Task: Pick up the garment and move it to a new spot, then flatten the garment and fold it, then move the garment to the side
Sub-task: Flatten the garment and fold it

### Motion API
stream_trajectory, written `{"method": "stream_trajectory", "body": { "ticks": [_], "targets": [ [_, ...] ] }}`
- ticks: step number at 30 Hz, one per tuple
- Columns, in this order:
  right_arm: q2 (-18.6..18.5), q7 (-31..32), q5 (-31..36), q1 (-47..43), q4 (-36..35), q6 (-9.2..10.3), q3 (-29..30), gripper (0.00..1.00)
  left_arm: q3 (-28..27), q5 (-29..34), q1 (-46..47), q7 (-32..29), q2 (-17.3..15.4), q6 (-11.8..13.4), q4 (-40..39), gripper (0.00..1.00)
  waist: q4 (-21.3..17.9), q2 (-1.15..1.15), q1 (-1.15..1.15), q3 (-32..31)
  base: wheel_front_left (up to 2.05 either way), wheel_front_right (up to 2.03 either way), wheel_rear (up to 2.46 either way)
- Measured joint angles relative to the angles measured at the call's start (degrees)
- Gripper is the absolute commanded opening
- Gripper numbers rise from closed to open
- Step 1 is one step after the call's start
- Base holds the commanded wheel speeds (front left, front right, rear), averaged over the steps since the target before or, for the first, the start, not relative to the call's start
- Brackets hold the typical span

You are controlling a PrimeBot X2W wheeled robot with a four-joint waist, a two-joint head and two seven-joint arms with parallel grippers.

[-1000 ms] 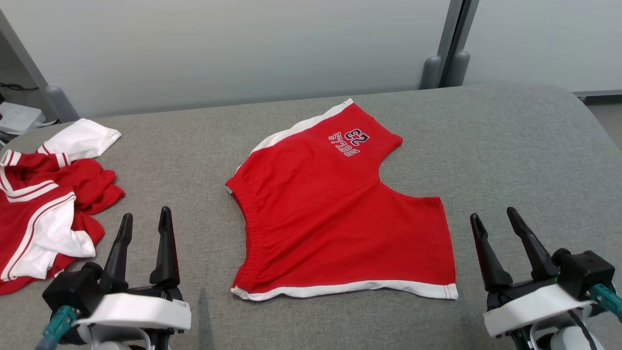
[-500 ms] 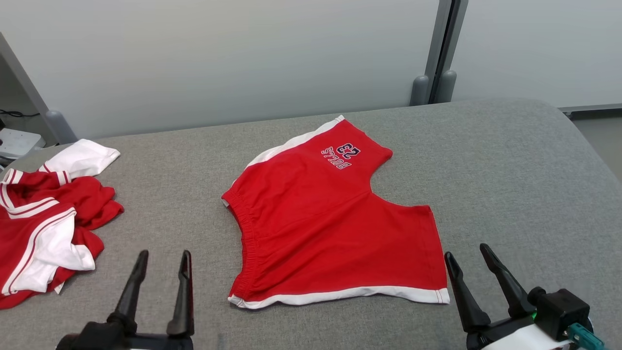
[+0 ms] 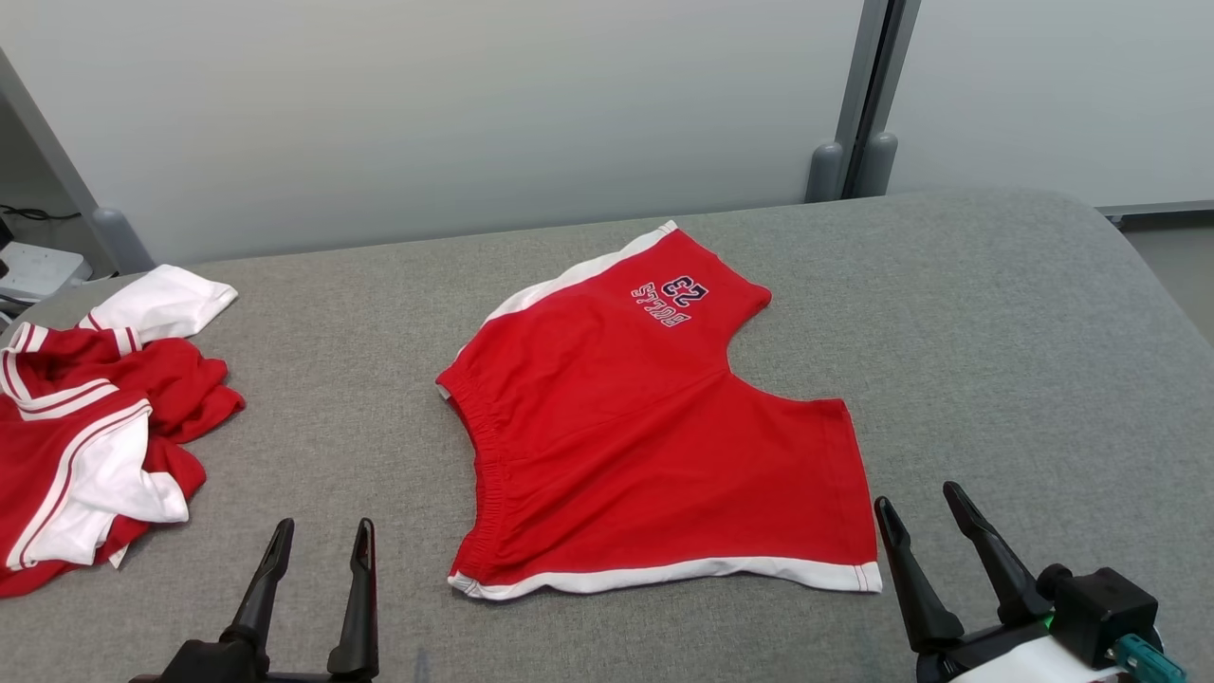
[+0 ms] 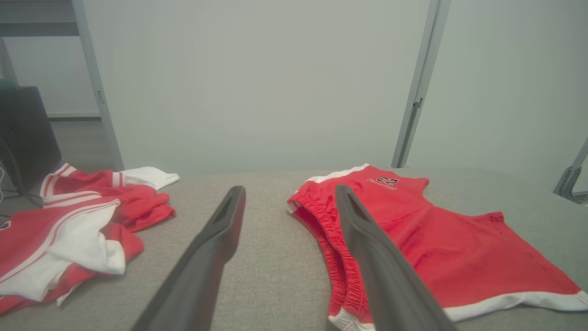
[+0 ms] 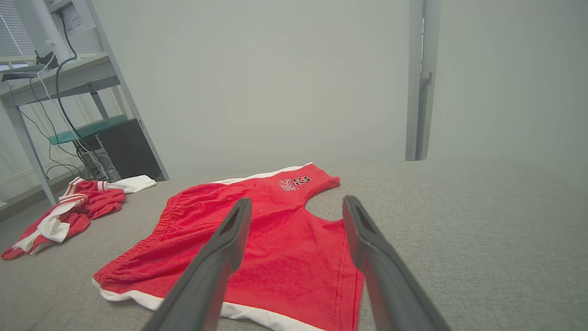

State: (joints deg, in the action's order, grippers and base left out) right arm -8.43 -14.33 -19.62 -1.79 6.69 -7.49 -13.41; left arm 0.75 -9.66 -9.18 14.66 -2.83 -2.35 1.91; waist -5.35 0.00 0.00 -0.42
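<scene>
The garment point(image 3: 645, 446) is a pair of red shorts with white trim and a dark "23" print, spread flat on the grey padded table point(image 3: 996, 332). In the wrist views the garment point(image 4: 441, 239) point(image 5: 266, 248) lies just ahead of the fingers. My left gripper point(image 3: 320, 529) stands open near the table's front edge, left of the waistband, holding nothing. At the front right my right gripper point(image 3: 918, 499) is also open and empty, just beyond the leg hem's corner.
A crumpled heap of red and white clothes point(image 3: 90, 427) lies at the table's left end. Behind the table run pale partition panels with a grey post point(image 3: 868, 104). A shelf with cables and a dark box point(image 5: 124, 151) stands off to the left.
Both grippers have drawn back toward the front edge and sit lower in the head view. The camera has tilted a little. The shorts lie as before.
</scene>
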Motion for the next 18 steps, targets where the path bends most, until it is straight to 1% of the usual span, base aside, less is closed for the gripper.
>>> {"method": "stream_trajectory", "body": {
  "ticks": [3, 18],
  "targets": [
    [0.0, 0.0, 0.0, -0.02, -0.02, 0.0, 0.1, 1.0, 0.31, -0.09, 0.0, 0.0, 0.03, 0.38, 0.01, 1.0, 0.04, 0.0, 0.0, -0.07, 0.0, 0.0, 0.0],
    [0.13, 0.0, -0.01, -0.07, -0.08, 0.0, 0.08, 1.0, 0.49, -0.49, 0.01, 0.0, 0.03, 0.37, 0.01, 1.0, -0.4, 0.0, 0.0, 0.28, 0.0, 0.0, 0.0]
  ]
}}
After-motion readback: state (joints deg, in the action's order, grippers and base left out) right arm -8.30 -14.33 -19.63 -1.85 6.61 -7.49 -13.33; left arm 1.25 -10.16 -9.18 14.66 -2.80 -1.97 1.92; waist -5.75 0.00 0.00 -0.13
